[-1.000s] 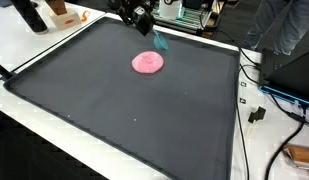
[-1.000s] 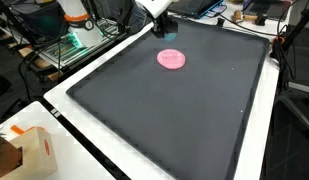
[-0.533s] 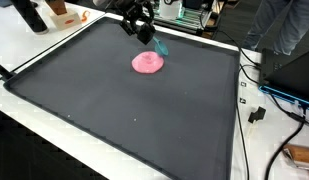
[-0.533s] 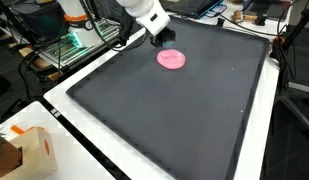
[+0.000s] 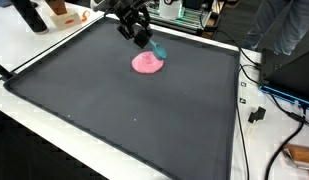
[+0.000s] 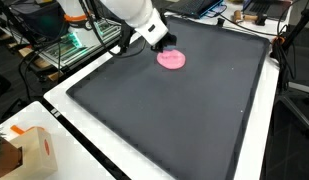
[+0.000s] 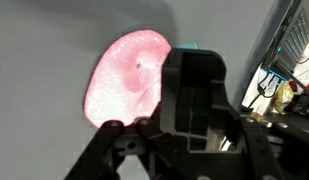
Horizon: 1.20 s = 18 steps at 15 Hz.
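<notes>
While your gripper (image 5: 145, 41) hangs just over the far edge of the pink disc (image 5: 147, 63), holding something, I can't tell the jaw gap: its body blocks the wrist view. Disc lies on the mat (image 5: 124, 115), teal bit (image 5: 160, 50) in the fingertips.

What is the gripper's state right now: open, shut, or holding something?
Gripper: holding something; how far its jaws are open cannot be told, as its own body hides them. A teal thing shows at its tip, by the pink disc.
</notes>
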Each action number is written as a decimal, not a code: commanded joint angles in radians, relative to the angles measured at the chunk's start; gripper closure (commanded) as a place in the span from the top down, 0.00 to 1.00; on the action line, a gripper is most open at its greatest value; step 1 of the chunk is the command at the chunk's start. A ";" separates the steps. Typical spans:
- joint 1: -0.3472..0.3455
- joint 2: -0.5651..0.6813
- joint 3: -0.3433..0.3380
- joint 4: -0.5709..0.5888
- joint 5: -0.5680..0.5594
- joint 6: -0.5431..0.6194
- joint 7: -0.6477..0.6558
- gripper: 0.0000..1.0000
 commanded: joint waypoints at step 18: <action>-0.040 0.138 -0.002 0.043 0.025 0.050 0.021 0.29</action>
